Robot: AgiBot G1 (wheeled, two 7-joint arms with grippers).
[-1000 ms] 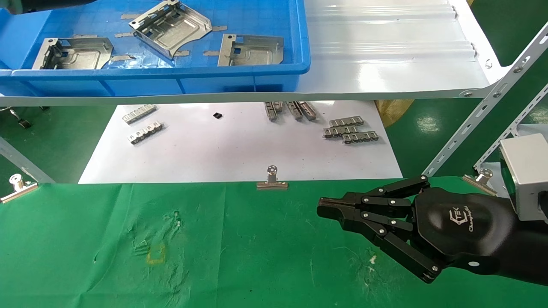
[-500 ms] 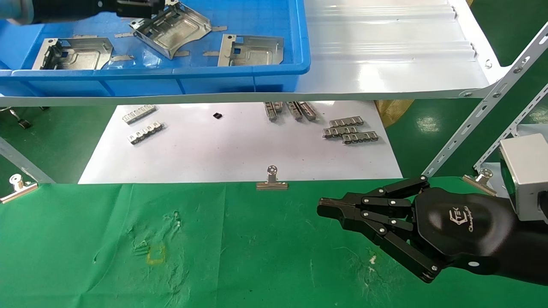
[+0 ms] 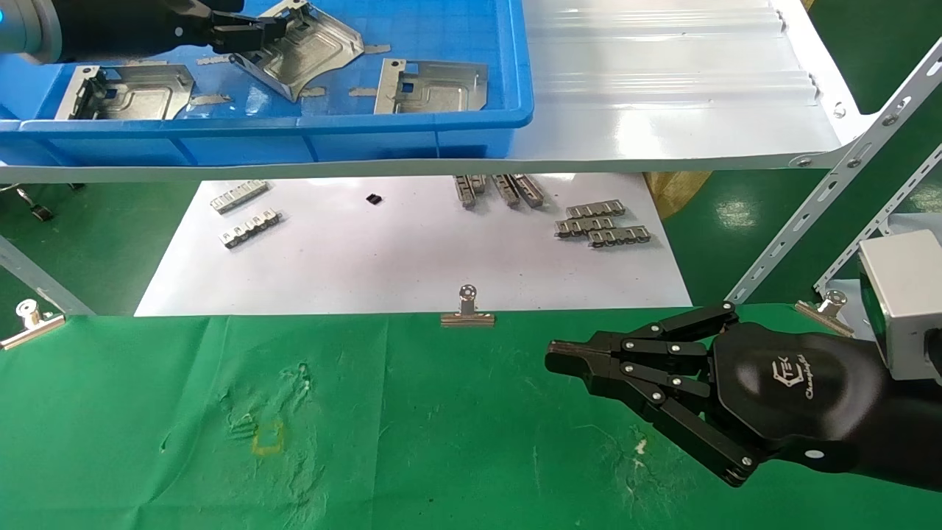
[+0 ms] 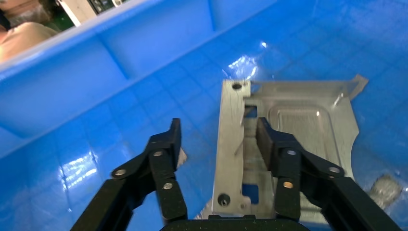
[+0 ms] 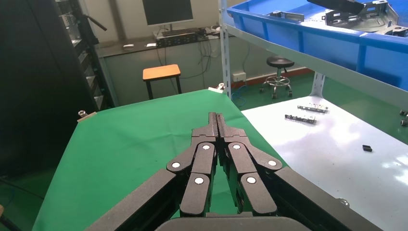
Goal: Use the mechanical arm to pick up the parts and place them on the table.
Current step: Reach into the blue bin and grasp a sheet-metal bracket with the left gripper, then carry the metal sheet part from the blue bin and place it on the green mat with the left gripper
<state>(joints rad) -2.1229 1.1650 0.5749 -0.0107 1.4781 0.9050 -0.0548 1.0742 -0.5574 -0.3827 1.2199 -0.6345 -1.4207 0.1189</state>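
Three silver parts lie in a blue bin (image 3: 294,140) on the white shelf: a left one (image 3: 136,92), a tilted middle one (image 3: 313,51) and a right one (image 3: 434,87). My left gripper (image 3: 254,33) is open at the middle part's left edge. In the left wrist view the gripper (image 4: 219,130) straddles that part's (image 4: 298,120) upright side flange, one finger over the bin floor and one over the plate, neither clamped. My right gripper (image 3: 559,357) is shut and empty, well above the green-cloth table (image 3: 441,442); the right wrist view (image 5: 216,118) shows its fingers pressed together.
A white sheet (image 3: 405,250) under the shelf (image 3: 662,110) holds small ridged metal strips (image 3: 603,224). Binder clips (image 3: 467,313) pin the cloth's far edge. A slanted perforated shelf strut (image 3: 809,213) stands on the right. A yellow square mark (image 3: 268,438) is on the cloth.
My left gripper has come in from the upper left over the bin and reached the middle part's edge. The right arm has not moved.
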